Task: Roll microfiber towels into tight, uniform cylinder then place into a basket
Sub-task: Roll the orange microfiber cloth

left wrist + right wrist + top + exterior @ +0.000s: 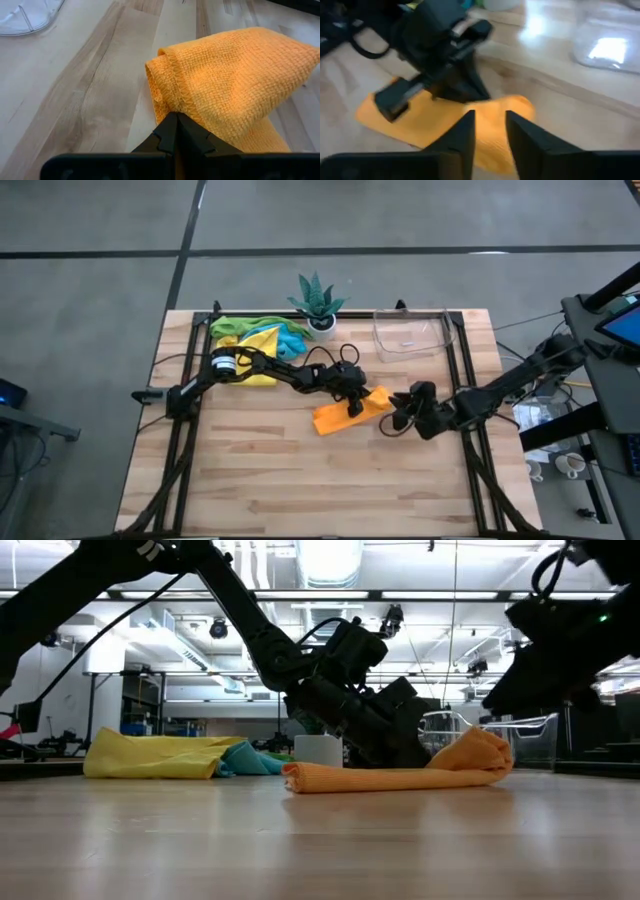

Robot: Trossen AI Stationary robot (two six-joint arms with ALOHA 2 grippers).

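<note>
The orange towel (347, 414) is lying mid-table as a flattened strip, its long axis running from about eight o'clock to two o'clock, with the basket (412, 338) sitting well apart toward one o'clock from it. The left gripper (355, 402) is pressing down on the towel's middle with its fingers fully closed, pinching a folded edge. The right gripper (400, 418) is hovering just off the strip's three o'clock end, fingers slightly parted and gripping nothing.
</note>
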